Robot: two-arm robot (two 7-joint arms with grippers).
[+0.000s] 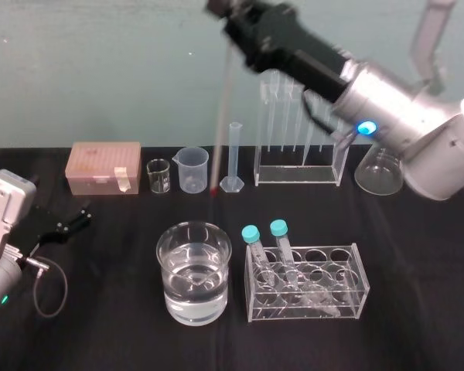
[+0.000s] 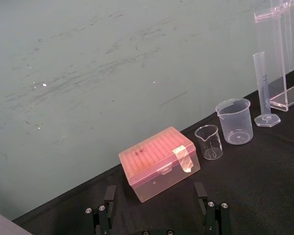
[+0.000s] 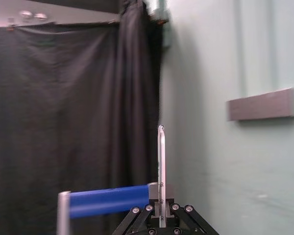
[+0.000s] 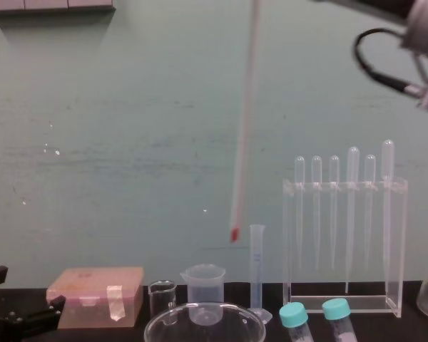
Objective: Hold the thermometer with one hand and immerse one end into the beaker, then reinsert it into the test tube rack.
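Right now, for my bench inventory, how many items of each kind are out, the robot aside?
Beakers: 3
Capped tubes: 2
Pipettes: 6
Graduated cylinder: 1
Conical flask: 1
Thermometer: 1
Racks: 2
Pink box: 1
Total: 17

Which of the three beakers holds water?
The wide glass beaker at front centre; the small glass beaker and plastic spouted beaker in the back row look empty. The right gripper holds the thermometer aloft.
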